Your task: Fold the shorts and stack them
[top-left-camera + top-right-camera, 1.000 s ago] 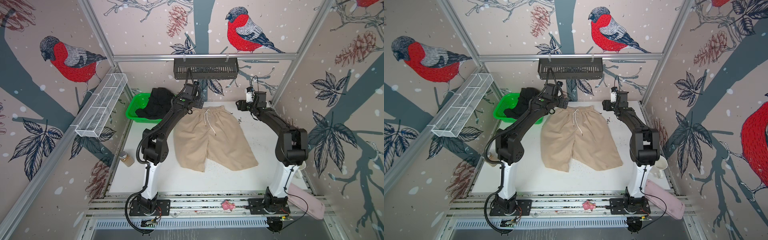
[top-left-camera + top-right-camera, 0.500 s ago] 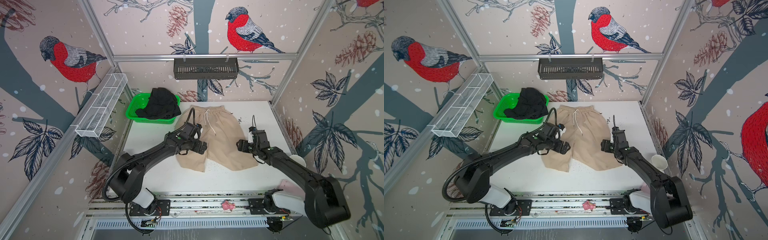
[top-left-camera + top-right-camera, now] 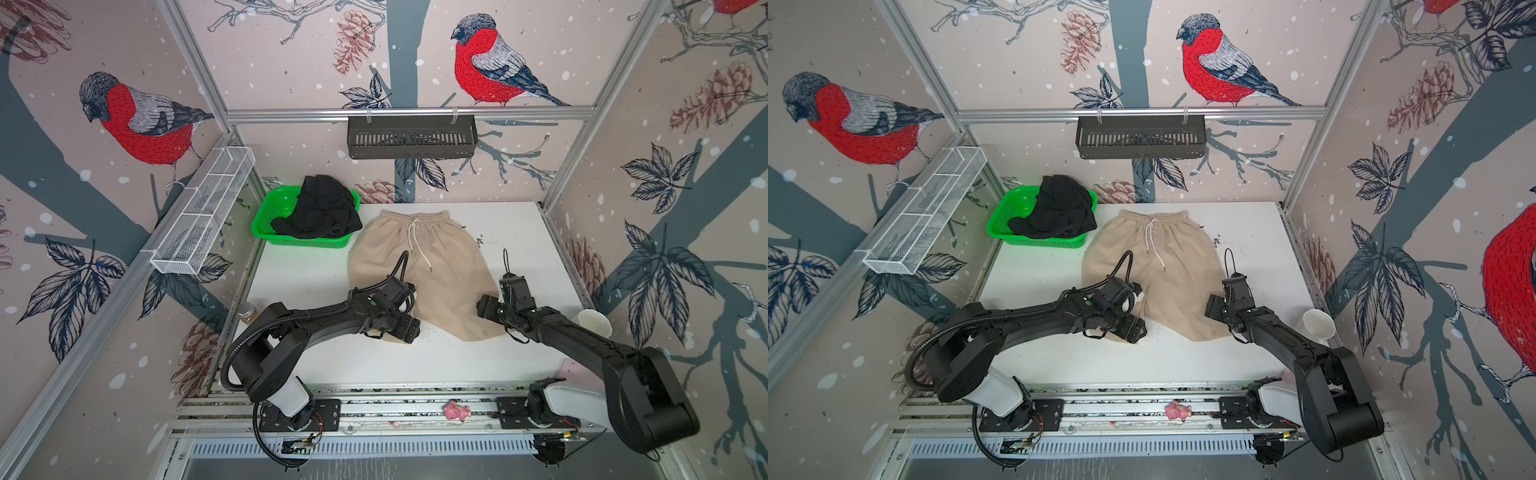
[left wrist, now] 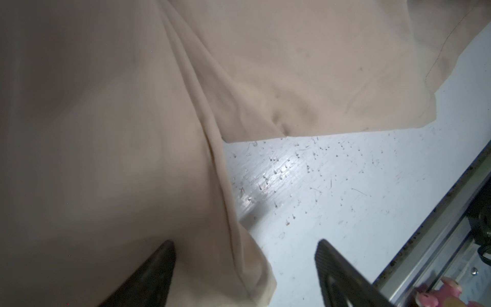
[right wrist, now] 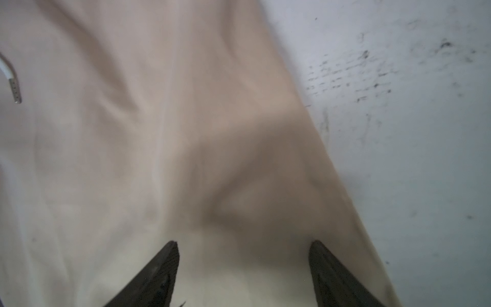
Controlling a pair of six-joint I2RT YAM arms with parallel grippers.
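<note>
The beige shorts (image 3: 419, 266) lie flat in the middle of the table (image 3: 523, 237) in both top views, waistband toward the upper frame and both legs running down toward the lower frame, so their long axis points straight at the arms. The left gripper (image 3: 405, 332) sits on the hem of the leg at lower left; in the left wrist view its jaws stand apart, one over the cloth and one over bare table, with the hem corner between them and nothing pinched. The right gripper (image 5: 243, 242) is low over the other leg near its outer edge, jaws likewise apart. Each arm is nearest its own leg. The table is bare and speckled below the hems. The black shorts (image 3: 320, 208) are heaped in the green basket (image 3: 266, 220), upper left
</note>
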